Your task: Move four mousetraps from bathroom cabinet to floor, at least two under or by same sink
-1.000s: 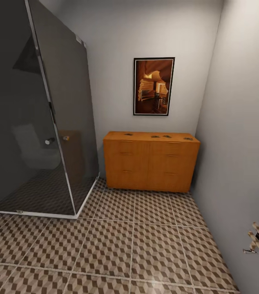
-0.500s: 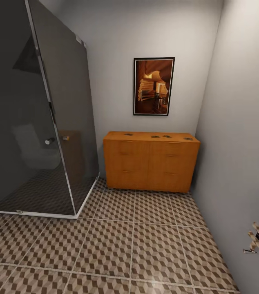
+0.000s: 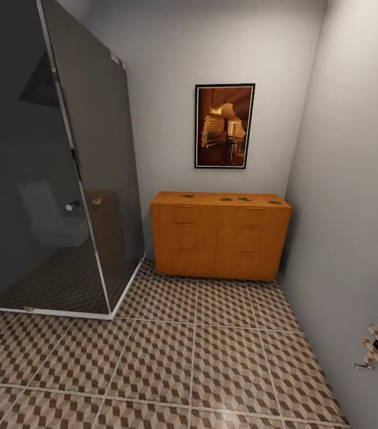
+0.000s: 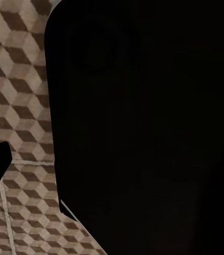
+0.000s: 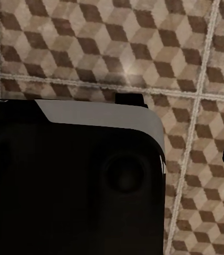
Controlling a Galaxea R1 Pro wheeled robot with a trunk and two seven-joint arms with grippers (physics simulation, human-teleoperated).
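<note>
Mousetraps (image 3: 226,198) — four — spread along cabinet (image 3: 219,238) top, lengthwise.

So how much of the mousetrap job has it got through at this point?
Nothing looks done yet. All four mousetraps lie on top of the wooden cabinet against the far wall, with patterned floor between it and the camera. Nothing is in hand. Left to do: cross to the cabinet, pick up each trap and set them on the floor, two by the sink.
</note>
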